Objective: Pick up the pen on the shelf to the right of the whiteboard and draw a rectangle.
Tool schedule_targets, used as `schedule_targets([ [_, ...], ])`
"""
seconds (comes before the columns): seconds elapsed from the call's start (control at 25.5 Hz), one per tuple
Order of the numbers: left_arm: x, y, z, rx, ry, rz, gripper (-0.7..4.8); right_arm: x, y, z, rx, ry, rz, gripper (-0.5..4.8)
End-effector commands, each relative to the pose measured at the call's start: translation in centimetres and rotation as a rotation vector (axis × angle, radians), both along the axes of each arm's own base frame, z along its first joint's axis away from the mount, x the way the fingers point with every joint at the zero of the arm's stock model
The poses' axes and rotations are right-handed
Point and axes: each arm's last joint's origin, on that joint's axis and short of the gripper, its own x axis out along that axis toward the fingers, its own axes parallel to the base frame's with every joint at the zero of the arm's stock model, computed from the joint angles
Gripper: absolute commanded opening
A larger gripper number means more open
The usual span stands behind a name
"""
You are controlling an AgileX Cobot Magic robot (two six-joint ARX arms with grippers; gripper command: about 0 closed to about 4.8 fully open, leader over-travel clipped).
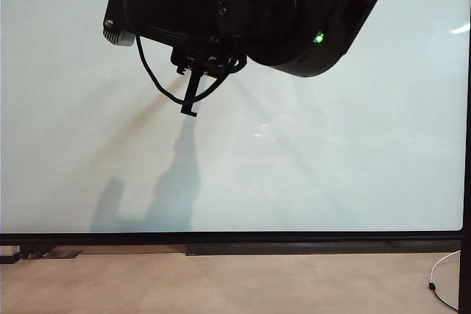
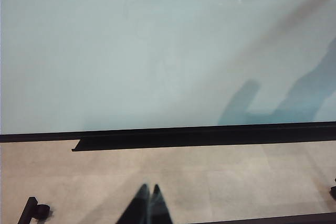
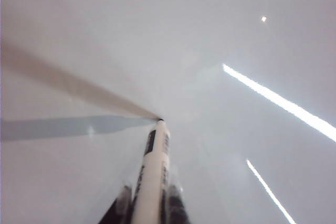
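Right gripper [image 3: 149, 205] at twelve o'clock, pinching slim white-barrelled pen [image 3: 152, 177], black tip touching glossy whiteboard [image 1: 331, 152]. Left gripper [image 2: 148, 190] at six o'clock, fingers pressed together above beige table [image 2: 236, 182].

Even, soft light fills all three views. The arm [image 1: 280, 12] is a near-black silhouette and casts a grey shadow [image 1: 173, 182] on the whiteboard [image 1: 353, 145]. In the right wrist view, bright streaks of glare [image 3: 278, 100] cross the board, and the pen [image 3: 155, 171] looks soft and blurred.
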Motion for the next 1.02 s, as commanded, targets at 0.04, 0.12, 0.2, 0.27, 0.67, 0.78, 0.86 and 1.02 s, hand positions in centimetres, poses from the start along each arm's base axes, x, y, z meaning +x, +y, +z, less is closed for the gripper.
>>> schedule_targets([
  [0.04, 0.0, 0.0, 0.2, 0.001, -0.013, -0.002, -0.05, 0.3, -0.1, 0.2, 0.03, -0.003, 0.001, -0.06],
  [0.12, 0.0, 0.0, 0.2, 0.001, -0.013, -0.002, -0.05, 0.4, -0.2, 0.2, 0.028, -0.001, -0.001, -0.06],
  [0.2, 0.0, 0.0, 0.2, 0.001, -0.013, -0.002, -0.05, 0.5, -0.2, 0.1, 0.026, 0.003, -0.002, -0.06],
  [0.27, 0.0, 0.0, 0.2, 0.001, -0.013, -0.002, -0.05, 0.6, -0.2, 0.0, 0.037, 0.017, 0.0, -0.06],
  [0.67, 0.0, 0.0, 0.2, 0.001, -0.013, -0.002, -0.05, 0.7, -0.1, -0.7, 0.052, 0.067, 0.008, -0.06],
  [0.78, 0.0, 0.0, 0.2, 0.001, -0.012, -0.002, -0.05, 0.8, 0.0, -1.4, 0.05, 0.082, 0.005, -0.06],
  [0.86, 0.0, 0.0, 0.2, 0.001, -0.012, -0.002, -0.05, 0.9, 0.1, -1.8, 0.051, 0.089, 0.002, -0.06],
  [1.02, 0.0, 0.0, 0.2, 0.001, -0.013, -0.002, -0.05, 0.9, 0.2, -2.3, 0.051, 0.099, 0.001, -0.06],
])
